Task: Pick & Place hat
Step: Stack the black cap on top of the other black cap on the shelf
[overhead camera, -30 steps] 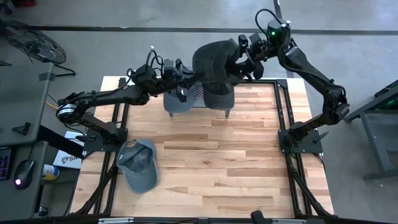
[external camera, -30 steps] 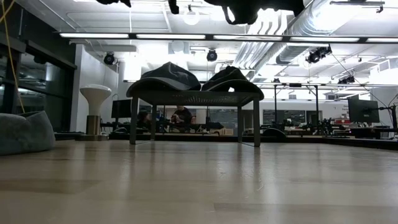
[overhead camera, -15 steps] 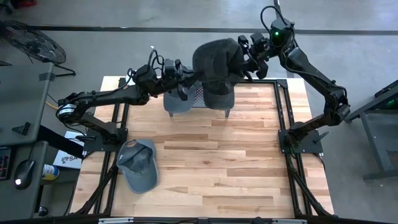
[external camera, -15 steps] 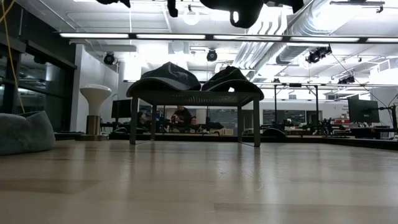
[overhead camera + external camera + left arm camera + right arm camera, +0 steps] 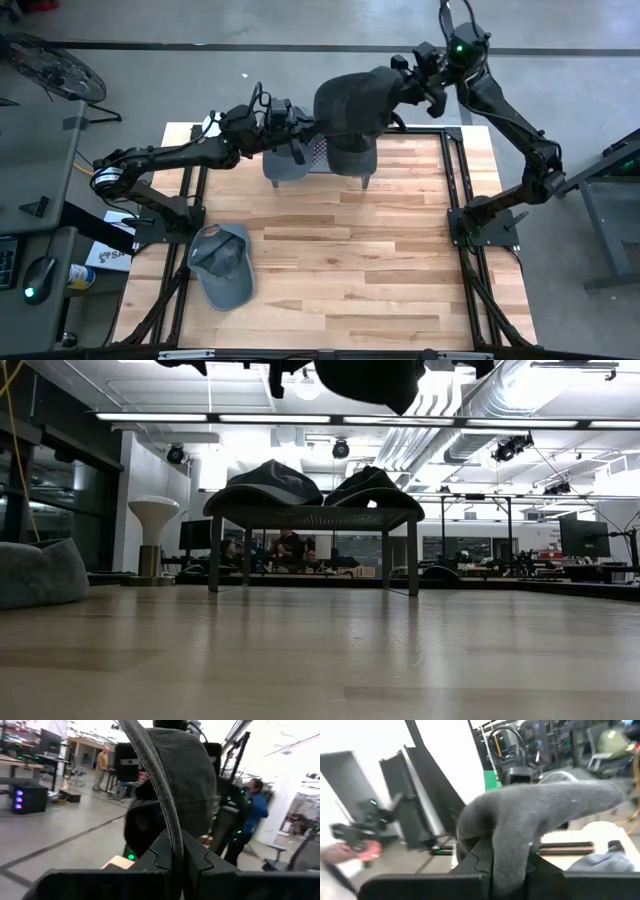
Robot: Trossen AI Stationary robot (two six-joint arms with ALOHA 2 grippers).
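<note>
Your right claw (image 5: 403, 78) has just clenched on the far side of the dark hat (image 5: 352, 100), so both claws now grip it: the left claw (image 5: 306, 128) stays pinched on its brim edge. The hat hangs stretched between them, lifted above the rack (image 5: 320, 152) at the counter's (image 5: 340, 260) back edge.

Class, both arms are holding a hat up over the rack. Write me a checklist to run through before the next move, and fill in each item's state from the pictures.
1. Left gripper shut on held hat edge: ok.
2. Right gripper shut on hat's other side: ok.
3. Held hat lifted clear of the rack: ok.
4. Free spot on rack: not ok, two hats already sit there.
5. Spare hat on table, away from arms: ok.
6. Grip firmness: cannot tell.
</note>
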